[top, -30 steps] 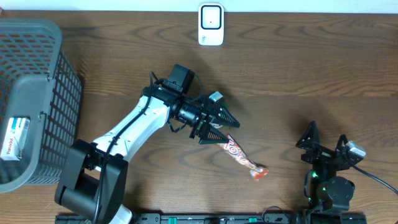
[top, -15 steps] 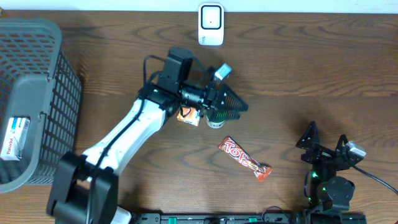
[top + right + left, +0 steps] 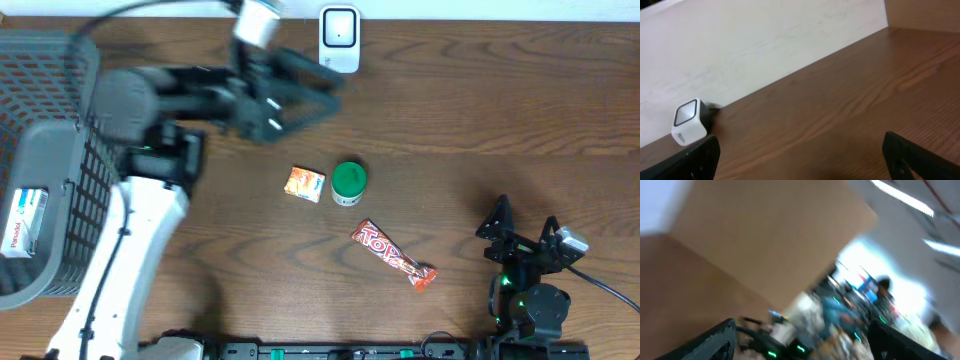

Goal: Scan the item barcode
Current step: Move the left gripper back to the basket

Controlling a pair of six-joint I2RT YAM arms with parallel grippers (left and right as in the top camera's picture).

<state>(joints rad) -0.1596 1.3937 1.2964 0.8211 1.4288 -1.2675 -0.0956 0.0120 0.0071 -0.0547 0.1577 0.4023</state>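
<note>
Since half a second ago, your left arm has swung up and back toward the grey plastic mesh basket. Its left pincer, blurred, shows jaws apart and empty, near the white cube-shaped barcode scanner. You find the red foil-wrapped candy bar unmoved, lying flat and diagonal on the brown wooden surface, free of both pincers. Orange square sachet and green-lidded round tub: side by side, just beyond the bar. Right pincer: jaws apart, empty, at the near right edge.
</note>
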